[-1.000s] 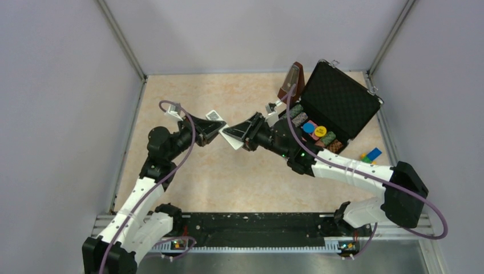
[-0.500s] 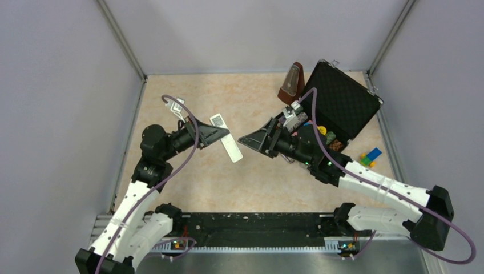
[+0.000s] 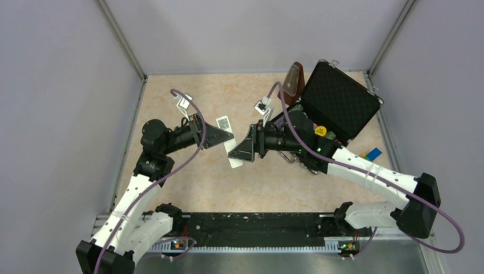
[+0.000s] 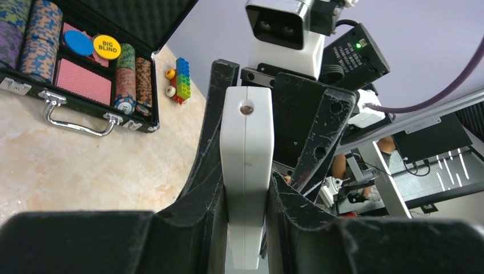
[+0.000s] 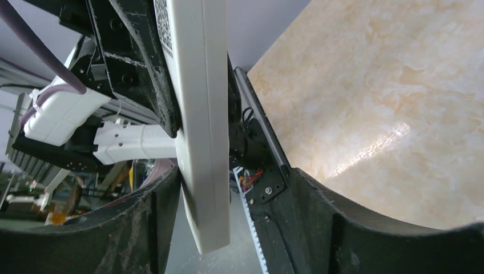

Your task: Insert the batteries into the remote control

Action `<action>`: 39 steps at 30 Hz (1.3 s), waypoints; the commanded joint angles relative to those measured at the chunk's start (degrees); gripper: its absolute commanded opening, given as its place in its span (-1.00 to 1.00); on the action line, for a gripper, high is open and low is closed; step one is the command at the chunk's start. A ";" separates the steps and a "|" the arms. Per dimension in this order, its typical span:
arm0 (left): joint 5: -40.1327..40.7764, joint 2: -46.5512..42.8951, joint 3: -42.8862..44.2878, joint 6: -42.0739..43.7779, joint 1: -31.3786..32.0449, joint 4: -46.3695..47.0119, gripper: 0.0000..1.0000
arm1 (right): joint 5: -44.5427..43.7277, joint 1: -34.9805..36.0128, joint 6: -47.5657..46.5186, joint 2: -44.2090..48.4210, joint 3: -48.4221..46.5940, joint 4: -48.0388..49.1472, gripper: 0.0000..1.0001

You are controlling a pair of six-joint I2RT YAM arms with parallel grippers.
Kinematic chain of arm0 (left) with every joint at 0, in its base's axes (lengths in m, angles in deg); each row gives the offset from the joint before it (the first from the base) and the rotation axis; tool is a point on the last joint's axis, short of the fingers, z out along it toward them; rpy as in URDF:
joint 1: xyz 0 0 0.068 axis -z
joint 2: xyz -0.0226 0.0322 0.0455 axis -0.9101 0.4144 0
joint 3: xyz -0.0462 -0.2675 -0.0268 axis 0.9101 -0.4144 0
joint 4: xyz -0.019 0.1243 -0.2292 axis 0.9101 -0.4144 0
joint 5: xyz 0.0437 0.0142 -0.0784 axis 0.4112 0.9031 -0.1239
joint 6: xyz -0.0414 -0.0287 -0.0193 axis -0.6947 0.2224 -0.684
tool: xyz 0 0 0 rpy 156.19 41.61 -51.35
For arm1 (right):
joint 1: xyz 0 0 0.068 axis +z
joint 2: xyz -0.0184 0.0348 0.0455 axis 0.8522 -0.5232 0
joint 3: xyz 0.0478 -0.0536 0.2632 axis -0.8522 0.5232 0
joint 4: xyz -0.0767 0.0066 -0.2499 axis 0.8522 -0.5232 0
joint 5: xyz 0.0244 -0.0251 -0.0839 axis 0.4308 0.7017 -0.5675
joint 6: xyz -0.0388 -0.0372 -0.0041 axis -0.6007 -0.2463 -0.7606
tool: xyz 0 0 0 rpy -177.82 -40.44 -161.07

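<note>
Beige tabletop [image 3: 228,191]; arms [image 3: 171,138] level, nose-to-nose at remote control [image 3: 234,155]

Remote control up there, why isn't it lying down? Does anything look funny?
Yes. The remote isn't lying on the table. It hangs tilted in the air, pinched by the left claw, with the open right claw around its other end. No batteries show in any view.
</note>
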 commanded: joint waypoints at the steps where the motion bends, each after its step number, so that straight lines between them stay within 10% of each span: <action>1: -2.33 0.61 1.98 -0.65 0.23 4.79 -1.00 | 3.75 -0.28 -2.24 -2.75 -3.93 0.72 0.17; 8: -2.38 1.02 1.78 0.35 0.19 3.01 -0.81 | 2.59 -0.30 0.55 -3.62 -2.57 2.39 -0.66; 16: 6.61 -1.38 4.64 11.09 0.17 -15.71 0.96 | -4.98 -1.15 2.21 -2.51 0.16 -2.28 -1.00; 24: 46.14 -0.86 11.78 21.47 0.02 -52.28 0.98 | -21.40 -1.20 -2.09 -8.43 -1.84 -23.05 -1.00; 39: 61.32 -9.42 13.24 21.80 0.00 -56.51 0.97 | -54.07 5.57 -1.08 -37.32 -22.90 -53.08 -1.00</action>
